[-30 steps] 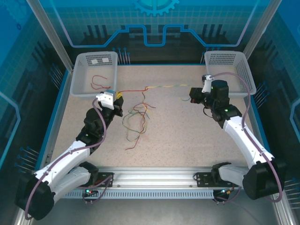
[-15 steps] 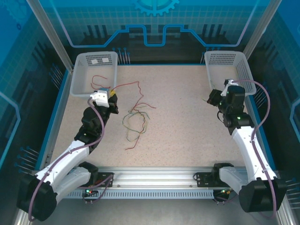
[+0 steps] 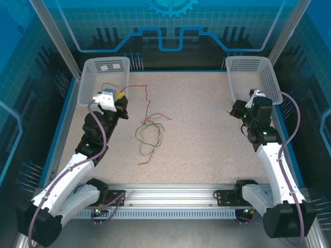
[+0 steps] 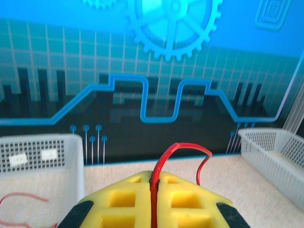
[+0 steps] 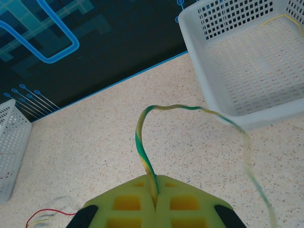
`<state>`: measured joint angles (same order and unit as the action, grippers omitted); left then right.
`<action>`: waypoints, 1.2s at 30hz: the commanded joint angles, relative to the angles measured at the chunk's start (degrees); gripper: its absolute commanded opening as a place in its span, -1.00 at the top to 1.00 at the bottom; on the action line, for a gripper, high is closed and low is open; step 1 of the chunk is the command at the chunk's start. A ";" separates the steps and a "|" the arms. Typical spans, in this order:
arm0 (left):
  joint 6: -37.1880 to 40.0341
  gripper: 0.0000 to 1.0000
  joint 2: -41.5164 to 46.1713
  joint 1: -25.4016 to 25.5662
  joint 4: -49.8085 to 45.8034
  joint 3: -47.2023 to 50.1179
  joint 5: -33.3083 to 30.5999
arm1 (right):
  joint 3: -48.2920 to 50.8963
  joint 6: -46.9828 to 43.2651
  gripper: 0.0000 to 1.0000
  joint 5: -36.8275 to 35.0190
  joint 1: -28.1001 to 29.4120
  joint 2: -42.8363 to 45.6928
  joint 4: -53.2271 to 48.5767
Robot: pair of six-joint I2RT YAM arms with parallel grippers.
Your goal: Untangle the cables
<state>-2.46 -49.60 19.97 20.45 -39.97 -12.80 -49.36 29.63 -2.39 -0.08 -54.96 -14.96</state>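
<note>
Red cable (image 4: 192, 147): I am gripping it in my left claw (image 3: 123, 99), pads closed flat on it with no gap. It is rising out of the seam and arching over to the right.

- Lie: from above, it is running right from the claw. It then bends toward the near edge and trails down toward the heap of cables (image 3: 149, 135).
- Long axis: it is pointing from the far left to the near right, so its tail is pointing away from the left basket (image 3: 84, 82).
- Relation that matters: that basket is sitting just beside my left claw on its outer side, and the heap is lying well apart on the other side. I am judging that the whole trailing length must follow the claw in. Whether the tail is free of the heap, I cannot tell.

Yellow-green cable (image 5: 138, 133): I am gripping it in my right claw (image 5: 156, 195), likewise closed tight on it. It is looping up, then sweeping right in a blur, and I cannot tell where its end is lying. The right basket (image 5: 202, 61) is standing just beyond this claw.

Heap: thin red, green and yellow strands are lying loosely crossed on the bench (image 3: 207, 144), about mid-way between the arms and somewhat nearer my left claw.
</note>
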 commanded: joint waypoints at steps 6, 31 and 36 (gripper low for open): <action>1.44 1.00 -0.93 -0.91 -9.07 -11.69 0.29 | 1.35 0.98 1.00 0.61 -0.86 0.29 1.51; -1.55 1.00 -32.98 -29.52 -8.95 -36.09 5.81 | 1.81 -0.10 1.00 -1.38 -0.89 4.40 0.37; 0.04 1.00 -42.44 -32.53 -7.93 -41.66 6.93 | 1.69 -0.18 1.00 -1.30 -0.82 4.48 -0.01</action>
<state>-3.03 -88.16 -11.18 11.35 -79.31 -8.43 -47.62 30.02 -2.83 -0.08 -51.33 -14.22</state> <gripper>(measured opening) 0.080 0.054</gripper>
